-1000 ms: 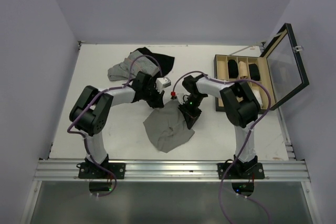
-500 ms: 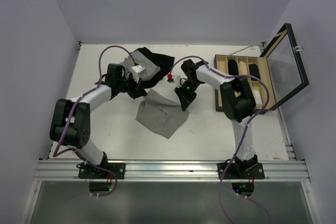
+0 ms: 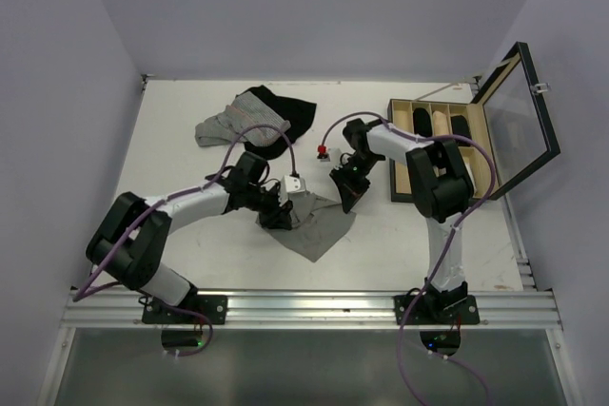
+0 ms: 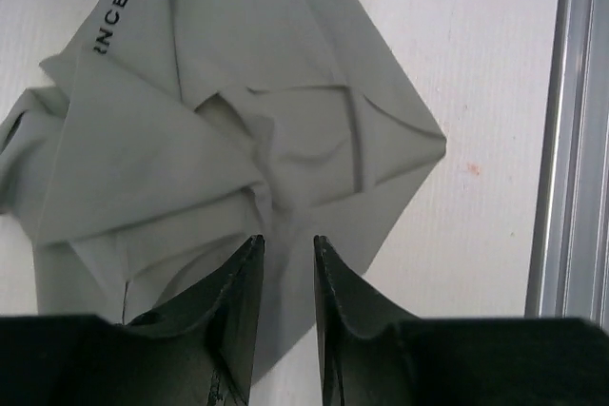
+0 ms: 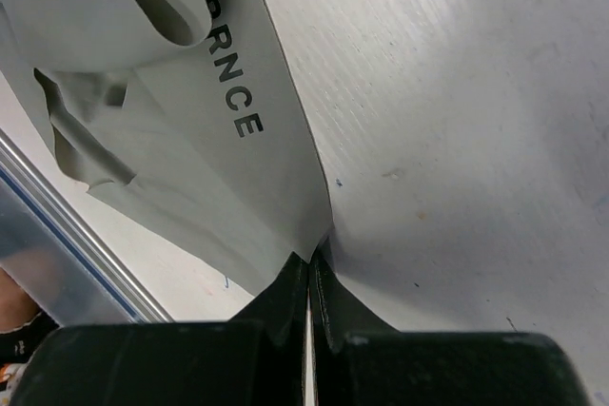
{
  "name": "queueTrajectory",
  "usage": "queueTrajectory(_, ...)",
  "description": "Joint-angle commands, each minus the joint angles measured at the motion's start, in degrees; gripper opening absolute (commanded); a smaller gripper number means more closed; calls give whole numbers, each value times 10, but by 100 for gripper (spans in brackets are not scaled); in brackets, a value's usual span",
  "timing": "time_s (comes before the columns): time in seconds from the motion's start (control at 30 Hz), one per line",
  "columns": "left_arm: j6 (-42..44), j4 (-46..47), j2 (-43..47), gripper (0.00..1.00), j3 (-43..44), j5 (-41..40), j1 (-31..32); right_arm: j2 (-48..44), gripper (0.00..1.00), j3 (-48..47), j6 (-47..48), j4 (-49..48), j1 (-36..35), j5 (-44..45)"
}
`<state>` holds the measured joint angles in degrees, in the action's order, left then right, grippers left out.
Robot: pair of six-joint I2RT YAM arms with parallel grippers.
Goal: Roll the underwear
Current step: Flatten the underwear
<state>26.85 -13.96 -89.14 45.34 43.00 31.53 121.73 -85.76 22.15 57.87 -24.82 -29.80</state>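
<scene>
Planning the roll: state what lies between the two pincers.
Only the underwear: top view shows its grey cloth spanning from left pincer to right pincer.

The left arm (image 3: 195,202) and the right arm (image 3: 385,143) share one build: white tubular links joined by rounded black joint housings. A purple cable (image 3: 257,127) runs along the left one, and a second purple cable (image 3: 489,178) along the right. Each rises from a black base plate (image 3: 186,309) with thin red wires below it. The left fingers (image 4: 238,320) and right fingers (image 5: 285,301) are matt black, tapering wedges.
</scene>
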Motion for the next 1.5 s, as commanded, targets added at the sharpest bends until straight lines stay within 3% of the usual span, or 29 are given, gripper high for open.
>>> queueTrajectory(0.0, 64, -14, 62, 32, -10, -16, -23, -33, 0, 10, 24, 0, 6, -7)
queueTrajectory(0.1, 26, 15, 77, 34, 18, -2, -106, -31, 0, 14, 29, 2, 6, -10)
queueTrajectory(0.17, 15, 25, 62, 33, 46, -16, -123, -32, 0, 18, 30, 0, 6, -4)
queueTrajectory(0.33, -18, 44, -8, 34, 82, -35, -120, -37, 0, 28, 33, -7, 6, 1)
queueTrajectory(0.63, -62, 71, -111, 38, 114, 26, -116, -33, 0, 31, 32, -11, 6, 4)
queueTrajectory(1.07, -122, 130, -166, 41, 122, 62, -91, -36, 0, 39, 36, -16, 6, 2)
queueTrajectory(1.17, -136, 164, -175, 29, 124, 74, -91, -37, 0, 39, 37, -15, 6, 3)
queueTrajectory(1.2, -139, 166, -176, 18, 125, 78, -91, -36, 0, 39, 38, -16, 6, 3)
queueTrajectory(1.3, -138, 155, -170, 0, 128, 88, -93, -40, 0, 40, 40, -13, 7, 8)
queueTrajectory(1.47, -104, 81, -90, 0, 121, 73, -124, -66, 0, 37, 48, -6, 13, 25)
